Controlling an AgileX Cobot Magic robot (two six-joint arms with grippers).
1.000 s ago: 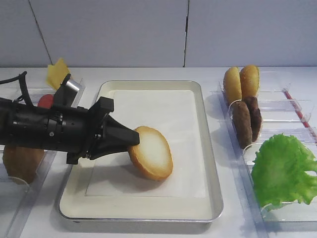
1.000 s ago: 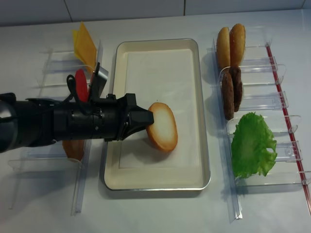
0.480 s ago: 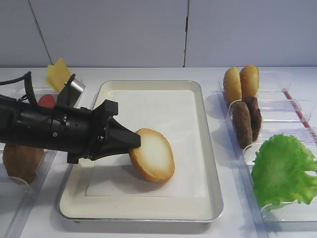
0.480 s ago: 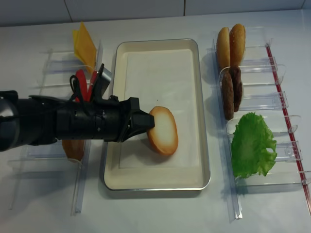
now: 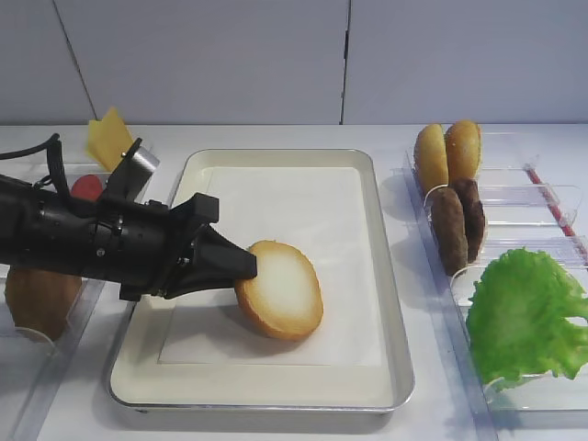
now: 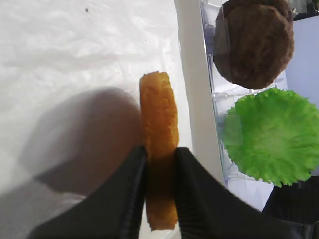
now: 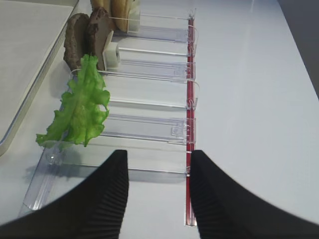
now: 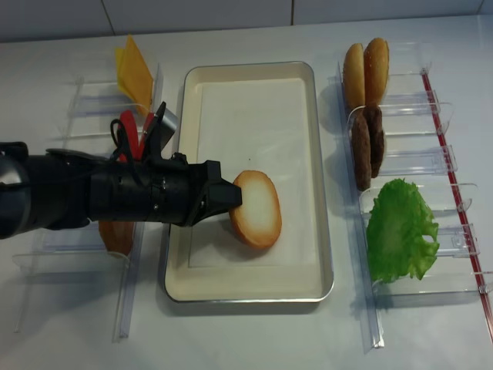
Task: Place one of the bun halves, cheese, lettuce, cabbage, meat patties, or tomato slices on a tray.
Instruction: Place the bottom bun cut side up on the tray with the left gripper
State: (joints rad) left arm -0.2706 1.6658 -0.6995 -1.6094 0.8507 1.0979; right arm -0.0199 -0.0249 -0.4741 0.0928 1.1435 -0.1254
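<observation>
Left gripper [image 6: 159,164] pinches the flat bun half [image 5: 278,288] by its toasted rim, tilted on edge over the tray [image 5: 384,276], pale cut face up, liner bare around it. Only the wrist view shows the ribbed right gripper [image 7: 158,185] parted beside ruffled lettuce [image 7: 79,109].

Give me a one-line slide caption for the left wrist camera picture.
Left gripper clamps a bun half on edge above the tray, with meat patties and lettuce beyond.
</observation>
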